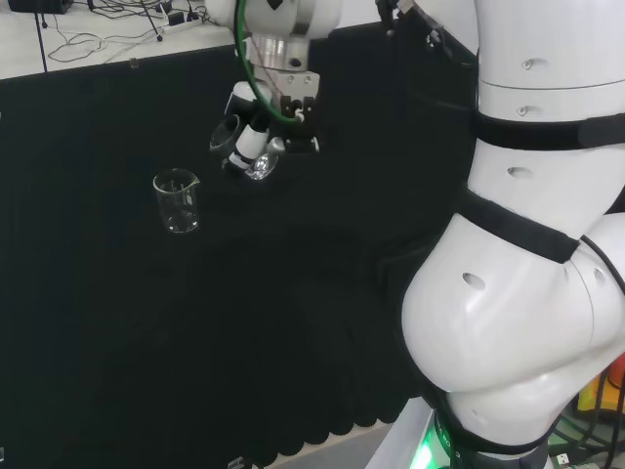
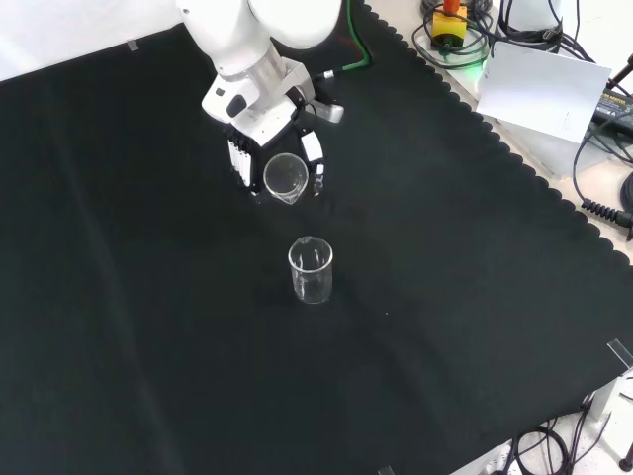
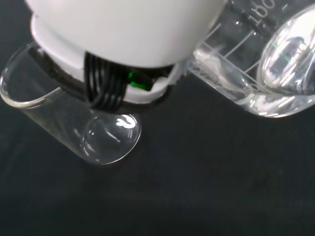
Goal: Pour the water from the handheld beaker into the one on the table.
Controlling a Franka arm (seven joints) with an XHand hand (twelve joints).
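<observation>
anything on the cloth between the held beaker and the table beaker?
No. In the front view, bare black cloth separates the robot hand's beaker from the standing beaker.

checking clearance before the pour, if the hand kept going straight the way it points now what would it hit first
Probably the beaker on the table. In the front view the hand, curled round the held beaker, points toward it with bare black cloth between. Depth is unclear; it might pass above the rim.
</observation>
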